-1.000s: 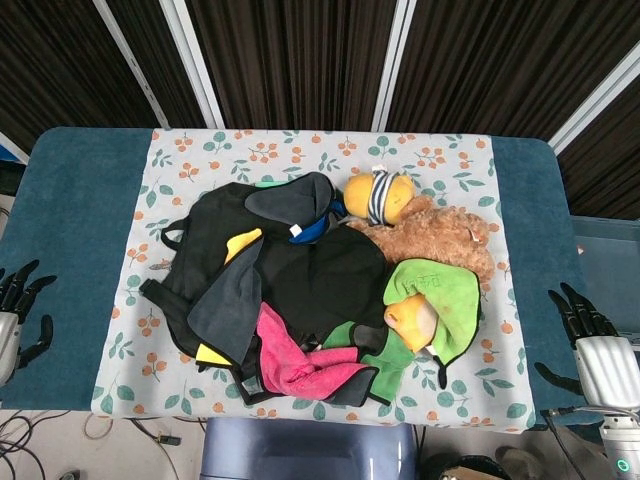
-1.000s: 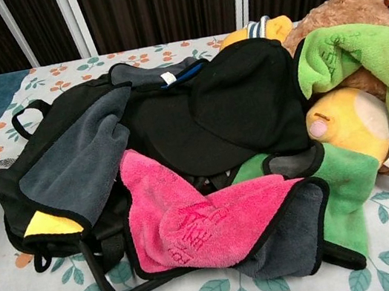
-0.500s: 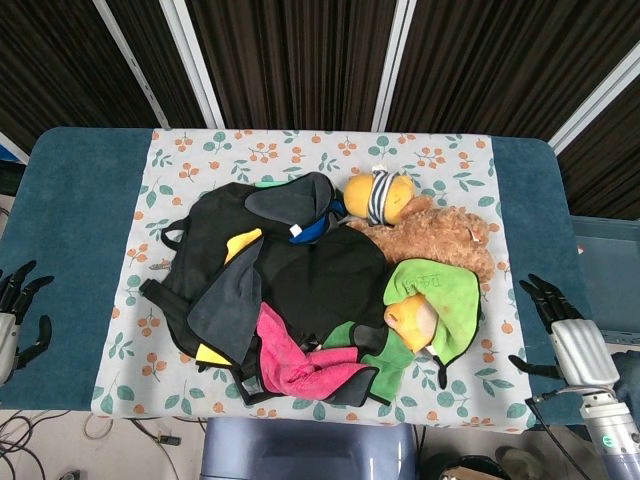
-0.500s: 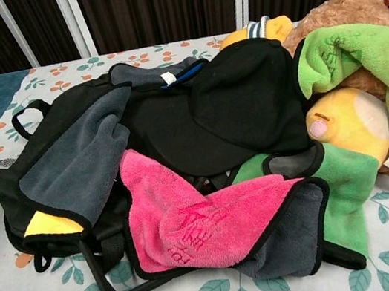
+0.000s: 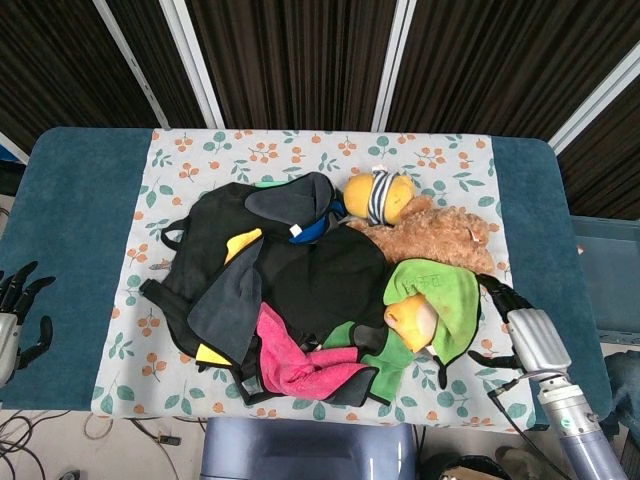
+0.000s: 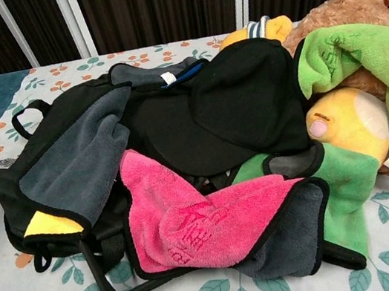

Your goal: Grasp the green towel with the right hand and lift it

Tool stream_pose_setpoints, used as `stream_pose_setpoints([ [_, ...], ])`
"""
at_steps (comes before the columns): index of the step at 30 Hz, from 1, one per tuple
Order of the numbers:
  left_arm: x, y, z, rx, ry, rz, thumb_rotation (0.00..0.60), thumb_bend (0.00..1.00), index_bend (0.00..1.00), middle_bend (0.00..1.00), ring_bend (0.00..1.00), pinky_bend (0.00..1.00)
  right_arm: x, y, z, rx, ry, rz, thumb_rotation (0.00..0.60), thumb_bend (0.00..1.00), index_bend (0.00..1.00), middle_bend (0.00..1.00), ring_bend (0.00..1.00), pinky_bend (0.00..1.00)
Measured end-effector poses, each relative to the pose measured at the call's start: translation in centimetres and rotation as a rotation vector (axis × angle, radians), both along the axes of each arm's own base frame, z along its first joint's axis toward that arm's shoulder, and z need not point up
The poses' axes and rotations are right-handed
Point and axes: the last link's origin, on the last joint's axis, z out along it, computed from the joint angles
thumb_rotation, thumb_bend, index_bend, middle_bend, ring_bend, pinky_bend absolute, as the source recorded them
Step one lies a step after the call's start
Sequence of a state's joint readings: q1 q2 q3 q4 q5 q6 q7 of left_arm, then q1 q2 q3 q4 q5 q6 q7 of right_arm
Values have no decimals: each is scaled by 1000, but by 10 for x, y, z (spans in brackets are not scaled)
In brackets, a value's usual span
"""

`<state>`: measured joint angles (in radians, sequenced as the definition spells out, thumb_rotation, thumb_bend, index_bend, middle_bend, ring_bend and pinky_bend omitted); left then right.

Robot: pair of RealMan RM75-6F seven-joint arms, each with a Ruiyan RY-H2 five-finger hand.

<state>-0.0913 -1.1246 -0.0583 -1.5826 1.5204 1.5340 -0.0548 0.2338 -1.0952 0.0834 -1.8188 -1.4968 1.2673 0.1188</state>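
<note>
Towel first: the bright green fleece towel with black trim [image 5: 435, 300] lies at the right end of the heap on the floral-print tablecloth [image 5: 300, 150], draped over a yellow-orange plush toy [image 5: 412, 320] and against the brown curly-furred teddy bear [image 5: 440, 235]. A second green fold runs down toward the front edge of the cloth. The right hand [image 5: 510, 320] — dark fingers on a silver wrist — sits just beside the towel's right edge, fingers spread and pointing toward the fabric, grasping nothing. Whether a fingertip touches the towel cannot be told from above. The left hand [image 5: 18, 305] rests at the far left over the blue table covering [image 5: 70, 200], well apart from the heap, fingers apart and empty.

Left of the towel, the pile holds a black backpack with straps [image 5: 230, 240], a grey cloth with a yellow corner [image 5: 225, 305] and a pink terry towel [image 5: 295, 360]. A yellow plush in a striped band [image 5: 378, 197] lies behind the bear.

The chest view shows neither hand. It does show detail the head view lacks — the pink nose on the yellow-orange plush toy [image 6: 349, 122], a white tag at the green towel's [image 6: 360, 56] lower hem, and embossed lettering on the pink terry towel [image 6: 200, 220].
</note>
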Motion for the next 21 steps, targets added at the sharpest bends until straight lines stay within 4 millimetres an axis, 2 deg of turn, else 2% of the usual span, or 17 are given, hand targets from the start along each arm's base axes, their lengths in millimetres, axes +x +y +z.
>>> stream_pose_setpoints([
  [6,0,0,0,2,-2,2,600,564,181,46,79,0,16,-7,-17,18,2,21,600,126,97,138,164,260],
  [14,0,2,1,6,-6,9,600,564,181,46,79,0,30,-18,-35,12,32,12,600,199,135,164,189,274],
  [21,0,1,1,8,-9,14,600,564,181,46,79,0,38,-28,-45,-31,89,11,600,231,187,231,274,320],
])
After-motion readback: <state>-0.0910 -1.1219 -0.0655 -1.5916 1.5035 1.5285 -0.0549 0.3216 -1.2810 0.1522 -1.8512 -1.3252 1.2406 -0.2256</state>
